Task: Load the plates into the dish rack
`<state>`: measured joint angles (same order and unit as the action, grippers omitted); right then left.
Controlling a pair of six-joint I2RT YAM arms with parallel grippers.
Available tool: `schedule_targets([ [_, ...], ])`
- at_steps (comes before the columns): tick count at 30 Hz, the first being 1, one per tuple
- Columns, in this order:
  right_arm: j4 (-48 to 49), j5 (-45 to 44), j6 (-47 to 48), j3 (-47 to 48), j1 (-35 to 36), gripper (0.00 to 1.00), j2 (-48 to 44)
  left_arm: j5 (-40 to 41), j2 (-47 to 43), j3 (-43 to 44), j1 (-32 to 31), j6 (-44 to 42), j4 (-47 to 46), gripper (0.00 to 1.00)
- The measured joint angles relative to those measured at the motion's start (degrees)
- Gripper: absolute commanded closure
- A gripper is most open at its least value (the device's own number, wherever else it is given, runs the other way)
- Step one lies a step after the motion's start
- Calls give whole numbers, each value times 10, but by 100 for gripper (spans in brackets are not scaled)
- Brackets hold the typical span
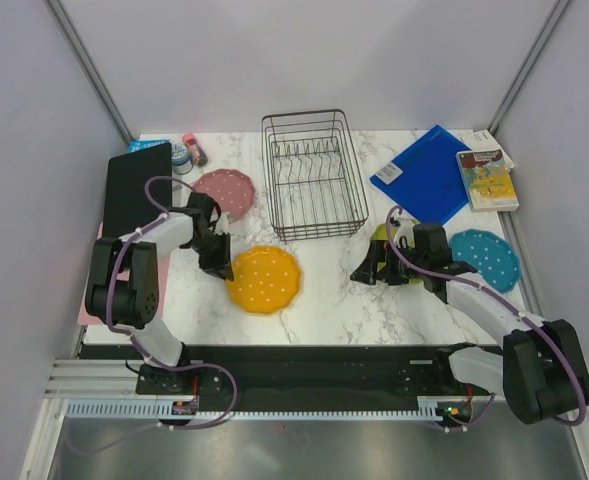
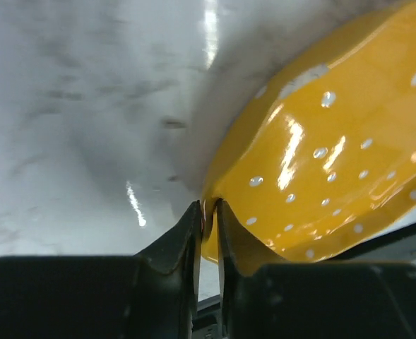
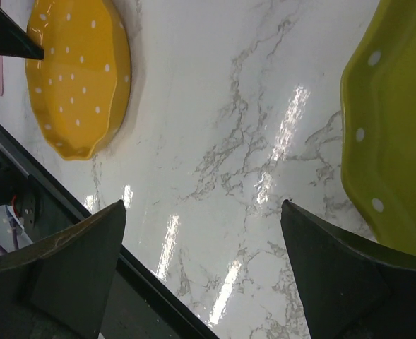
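Left pincer [image 2: 209, 212] is clamped thin on the scalloped rim of the orange-yellow plate [image 1: 264, 278]. One finger sits outside the lip and one inside, with almost no gap between them. An edge grip makes sense here: the plate lies flat on the table [image 1: 324, 300], and the rim is the only part a two-finger pincer can get around. From the left wrist view I cannot tell whether the pinched edge has left the marble yet.

Right pincer [image 3: 202, 208] is spread wide and holds nothing. It hovers low over bare table with the lime green plate [image 3: 398, 127] just beside its right finger. I judge it is on its way to the yellow plate's right rim.

The dish rack [image 1: 314, 175] sits mid-table toward the back with all its prongs bare, so no plates are loaded. The pink plate [image 1: 226, 190] lies flat just left of the rack. The teal plate [image 1: 486, 258] lies flat at the right, past the right arm.

- Next move, my judgement: move the yellow plate right, still flat, to meet the right gripper.
- Risk: glazed rim, narrow bite. The plate could swing or slip as it moves.
- The pink plate lies close to the left arm.
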<state>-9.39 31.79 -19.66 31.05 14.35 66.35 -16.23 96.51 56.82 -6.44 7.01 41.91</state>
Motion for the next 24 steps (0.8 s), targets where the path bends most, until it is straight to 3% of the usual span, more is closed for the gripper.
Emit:
schedule_targets([
  [6, 105, 9, -102, -71, 14, 2, 38, -64, 4, -19, -81, 37, -26, 98],
  [12, 223, 15, -175, -82, 46, 2, 105, -100, -2, -42, -96, 56, -48, 98],
  [17, 325, 35, -208, -67, 112, 2, 180, -125, 2, -47, -108, 71, -59, 98],
  [24, 400, 59, -238, -27, 159, 2, 264, -168, 18, -50, -129, 85, -71, 98],
])
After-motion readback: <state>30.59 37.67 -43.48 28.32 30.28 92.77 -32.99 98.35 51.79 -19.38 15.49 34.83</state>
